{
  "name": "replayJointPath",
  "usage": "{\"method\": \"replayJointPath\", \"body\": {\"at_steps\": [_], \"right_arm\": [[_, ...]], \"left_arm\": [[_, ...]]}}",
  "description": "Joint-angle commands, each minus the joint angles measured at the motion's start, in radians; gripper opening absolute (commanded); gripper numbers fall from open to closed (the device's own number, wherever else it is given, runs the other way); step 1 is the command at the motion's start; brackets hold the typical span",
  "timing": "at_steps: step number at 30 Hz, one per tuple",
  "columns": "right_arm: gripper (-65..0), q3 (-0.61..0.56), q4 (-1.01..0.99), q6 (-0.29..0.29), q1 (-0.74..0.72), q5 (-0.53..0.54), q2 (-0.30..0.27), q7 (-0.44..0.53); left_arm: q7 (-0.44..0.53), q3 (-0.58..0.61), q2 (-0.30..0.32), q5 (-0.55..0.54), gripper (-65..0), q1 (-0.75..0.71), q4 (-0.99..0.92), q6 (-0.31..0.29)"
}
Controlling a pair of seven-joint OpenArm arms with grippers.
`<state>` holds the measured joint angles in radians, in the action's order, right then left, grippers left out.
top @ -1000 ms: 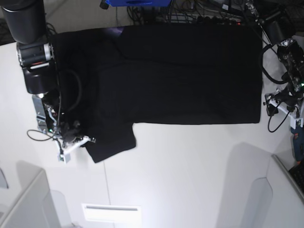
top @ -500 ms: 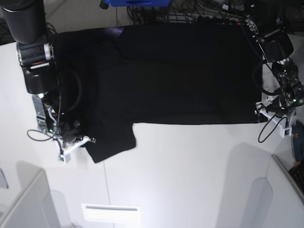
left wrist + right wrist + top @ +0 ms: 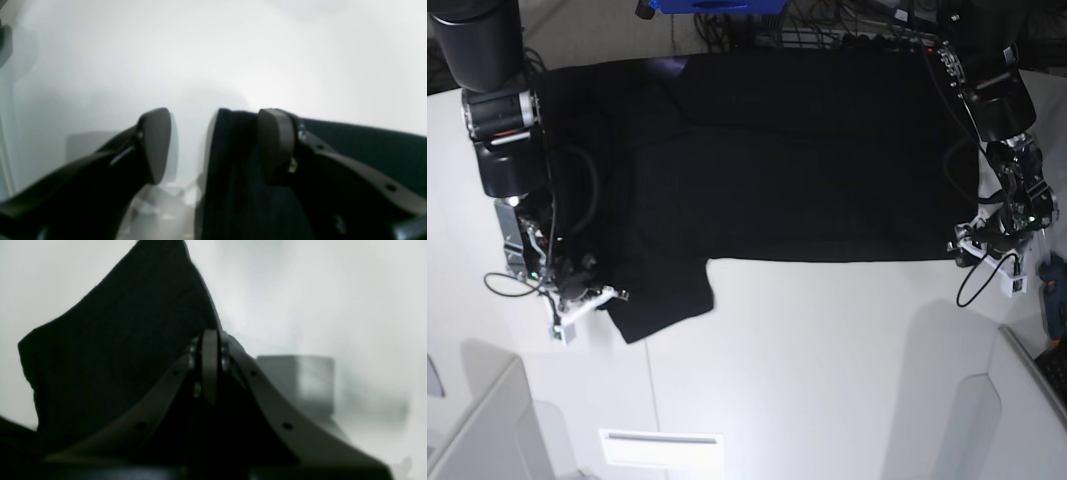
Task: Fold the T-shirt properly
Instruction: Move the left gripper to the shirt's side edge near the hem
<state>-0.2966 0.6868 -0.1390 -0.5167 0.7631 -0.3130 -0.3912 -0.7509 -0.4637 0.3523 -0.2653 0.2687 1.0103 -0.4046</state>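
The black T-shirt (image 3: 807,170) lies spread flat, plain side up, on the white table (image 3: 827,360), with one sleeve (image 3: 662,295) pointing to the lower left. My right gripper (image 3: 587,298) is at that sleeve's outer edge. In the right wrist view it (image 3: 210,370) is shut, with black cloth (image 3: 116,356) rising from its fingertips. My left gripper (image 3: 972,250) is at the shirt's lower right hem corner. In the left wrist view it (image 3: 215,143) is open, with the hem corner (image 3: 230,156) between the fingers and one finger (image 3: 275,143) over the cloth.
Cables and a blue object (image 3: 717,5) lie along the table's far edge behind the shirt. Grey panels stand at the lower left (image 3: 477,430) and lower right (image 3: 1027,410). A white strip (image 3: 662,448) lies near the front edge.
My left arm has swung in from the right and down to the shirt's lower right hem corner. My right arm and the shirt have not moved.
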Motion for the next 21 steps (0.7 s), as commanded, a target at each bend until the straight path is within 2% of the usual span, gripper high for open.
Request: {"method": "replayJointPath", "body": {"at_steps": [1,5,8,10,11,18,21], "right_arm": [[-65.0,0.004,0.009,-0.003,-0.02,-0.003,-0.007,-0.013],[-65.0,0.006,0.009,-0.003,-0.02,-0.003,-0.007,-0.013],[-65.0,0.006,0.009,-0.003,-0.02,-0.003,-0.007,-0.013],[-65.0,0.006,0.009,-0.003,-0.02,-0.003,-0.007,-0.012],[-65.0,0.006,0.009,-0.003,-0.02,-0.003,-0.007,-0.012],[-65.0,0.006,0.017,-0.003,-0.003,0.003,-0.008,0.025],[-65.0,0.006,0.087,-0.003,0.028,0.003,-0.015,0.03]], "left_arm": [[-0.017,0.0,0.011,-0.004,-28.1,0.011,0.002,-0.004],[-0.017,0.001,0.012,-0.004,-37.4,0.01,0.0,-0.004],[-0.019,0.001,0.012,-0.002,-50.7,0.008,0.0,-0.004],[-0.019,0.001,0.012,-0.002,-62.0,0.008,0.0,-0.004],[-0.019,0.001,0.012,-0.002,-65.0,0.008,0.0,-0.004],[-0.023,0.003,0.014,-0.002,-65.0,0.008,0.008,-0.006],[-0.023,0.001,0.018,-0.01,-65.0,-0.004,0.012,-0.007]]}}
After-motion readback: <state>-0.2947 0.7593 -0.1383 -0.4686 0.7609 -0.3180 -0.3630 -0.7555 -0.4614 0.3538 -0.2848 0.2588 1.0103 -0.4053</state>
